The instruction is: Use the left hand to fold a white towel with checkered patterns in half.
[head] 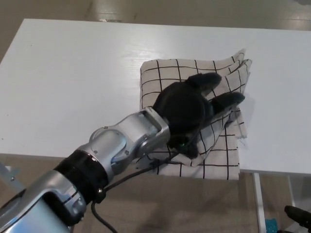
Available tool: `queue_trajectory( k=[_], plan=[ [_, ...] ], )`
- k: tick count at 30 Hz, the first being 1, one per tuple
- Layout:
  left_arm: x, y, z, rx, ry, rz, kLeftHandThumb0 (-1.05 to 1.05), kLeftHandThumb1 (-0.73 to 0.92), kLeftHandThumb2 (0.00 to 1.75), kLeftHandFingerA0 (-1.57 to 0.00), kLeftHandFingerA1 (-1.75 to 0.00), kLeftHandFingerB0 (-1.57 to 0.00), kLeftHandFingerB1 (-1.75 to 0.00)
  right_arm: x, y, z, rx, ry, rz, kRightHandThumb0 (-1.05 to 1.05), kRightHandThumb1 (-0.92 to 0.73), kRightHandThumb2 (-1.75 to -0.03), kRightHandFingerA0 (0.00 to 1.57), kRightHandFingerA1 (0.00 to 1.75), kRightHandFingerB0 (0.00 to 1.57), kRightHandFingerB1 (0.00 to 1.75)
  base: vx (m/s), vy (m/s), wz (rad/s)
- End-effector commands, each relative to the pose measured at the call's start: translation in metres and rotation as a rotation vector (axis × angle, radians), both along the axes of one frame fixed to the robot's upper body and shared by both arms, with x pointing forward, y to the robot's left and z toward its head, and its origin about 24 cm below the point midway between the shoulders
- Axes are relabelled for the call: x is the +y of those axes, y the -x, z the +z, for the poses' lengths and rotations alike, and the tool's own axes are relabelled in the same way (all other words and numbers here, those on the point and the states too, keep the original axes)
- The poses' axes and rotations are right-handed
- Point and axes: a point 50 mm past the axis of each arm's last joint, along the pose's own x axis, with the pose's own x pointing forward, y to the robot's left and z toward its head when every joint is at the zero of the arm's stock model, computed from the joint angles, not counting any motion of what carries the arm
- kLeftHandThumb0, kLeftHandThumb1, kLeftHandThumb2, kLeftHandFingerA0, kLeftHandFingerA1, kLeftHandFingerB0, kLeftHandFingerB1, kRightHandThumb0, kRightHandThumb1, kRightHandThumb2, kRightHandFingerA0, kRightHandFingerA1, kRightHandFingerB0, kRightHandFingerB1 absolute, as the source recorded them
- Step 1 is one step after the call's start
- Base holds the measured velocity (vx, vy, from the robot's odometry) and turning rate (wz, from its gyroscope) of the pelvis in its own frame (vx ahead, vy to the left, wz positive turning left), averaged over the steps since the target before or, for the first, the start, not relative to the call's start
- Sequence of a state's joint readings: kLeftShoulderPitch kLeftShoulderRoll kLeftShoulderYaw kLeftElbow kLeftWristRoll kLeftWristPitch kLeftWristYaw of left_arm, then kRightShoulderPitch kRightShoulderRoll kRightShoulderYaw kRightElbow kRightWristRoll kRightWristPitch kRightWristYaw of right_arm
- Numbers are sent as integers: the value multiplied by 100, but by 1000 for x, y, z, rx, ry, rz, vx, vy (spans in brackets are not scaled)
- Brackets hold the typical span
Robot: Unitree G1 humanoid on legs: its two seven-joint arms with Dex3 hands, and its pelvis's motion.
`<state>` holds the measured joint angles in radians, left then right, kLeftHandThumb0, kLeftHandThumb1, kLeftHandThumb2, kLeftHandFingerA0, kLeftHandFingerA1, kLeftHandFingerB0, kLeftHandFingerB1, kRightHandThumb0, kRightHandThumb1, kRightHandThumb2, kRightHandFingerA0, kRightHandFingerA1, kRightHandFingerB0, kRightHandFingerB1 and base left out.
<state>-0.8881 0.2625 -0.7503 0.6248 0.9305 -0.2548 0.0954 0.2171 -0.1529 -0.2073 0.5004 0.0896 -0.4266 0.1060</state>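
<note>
Over the middle of the towel (194, 121), the left hand (187, 109) is hovering or resting palm-down with its fingers (206, 81) spread apart and holding nothing; whether the palm is touching the cloth cannot be told. The silver forearm (121, 145) is reaching in from the lower left, with a black cable (141, 172) hanging beneath it. The towel, white with a black grid, is lying folded on the white table (73, 82), right of centre, its layered corners fanning out at the upper right and its lower edge overhanging the table's near edge. The right hand is partly showing at the lower right edge.
</note>
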Motion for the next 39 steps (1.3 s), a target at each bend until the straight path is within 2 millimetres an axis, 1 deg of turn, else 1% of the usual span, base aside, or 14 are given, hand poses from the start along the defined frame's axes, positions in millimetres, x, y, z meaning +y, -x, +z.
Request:
queue_trajectory(
  k=[1,2,6,9,13,14,18,22,29,32,33,36,37,39],
  plan=[
    [-8,-3,58,352,119,36,-96,56,60,0,0,0,-9,-2,8,-2,10,27,36,-44,-61,-58,65,63,60,52,0,0,0],
    [-8,-2,88,377,247,-9,-99,42,78,0,0,0,-5,-2,6,-2,6,26,36,-44,-62,-59,64,64,60,51,0,0,0],
    [2,13,174,372,531,-186,-102,47,79,0,0,0,-4,-3,3,-2,1,32,30,-44,-62,-59,64,66,60,52,0,0,0],
    [14,27,213,292,615,-271,-99,64,60,0,0,0,-5,-5,5,-4,20,31,28,-47,-61,-59,64,66,60,51,0,0,0],
    [22,42,237,259,680,-350,-99,64,61,0,0,0,-5,-4,8,-5,30,31,26,-47,-61,-58,64,65,60,51,0,0,0],
    [22,47,241,246,697,-377,-99,49,78,0,0,0,-4,-3,9,-6,33,31,24,-47,-61,-58,64,65,60,51,0,0,0],
    [25,60,250,212,719,-437,-98,65,61,0,0,0,-9,-1,12,-9,40,42,29,-46,-61,-58,64,65,61,51,0,0,0],
    [39,68,257,165,713,-443,-102,52,78,0,0,0,-5,0,13,-10,45,36,33,-47,-61,-58,64,65,61,51,0,0,0],
    [101,75,246,121,734,-346,-99,65,64,0,-1,0,-12,-2,15,-10,51,40,34,-47,-61,-58,64,65,60,51,0,0,0],
    [130,81,230,153,777,-312,-96,63,63,0,-8,0,-21,-4,16,-11,53,28,23,-46,-61,-58,64,65,60,52,0,0,0],
    [141,85,222,187,799,-304,-82,48,92,0,-7,0,-15,-4,17,-11,56,22,18,-46,-61,-58,64,65,60,52,0,0,0],
    [172,101,195,291,871,-297,-76,44,88,-1,-10,-1,-21,-8,18,-11,68,6,10,-48,-61,-57,62,65,59,51,0,0,0],
    [184,110,181,323,903,-290,-77,46,88,-3,-10,-4,-23,-10,19,-10,67,-2,-3,-49,-48,-84,58,70,54,62,0,0,0],
    [193,118,170,335,919,-273,-76,46,88,-3,-11,-6,-26,-10,20,-9,64,-6,-14,-48,-48,-84,58,70,53,61,0,0,0]
  ],
)
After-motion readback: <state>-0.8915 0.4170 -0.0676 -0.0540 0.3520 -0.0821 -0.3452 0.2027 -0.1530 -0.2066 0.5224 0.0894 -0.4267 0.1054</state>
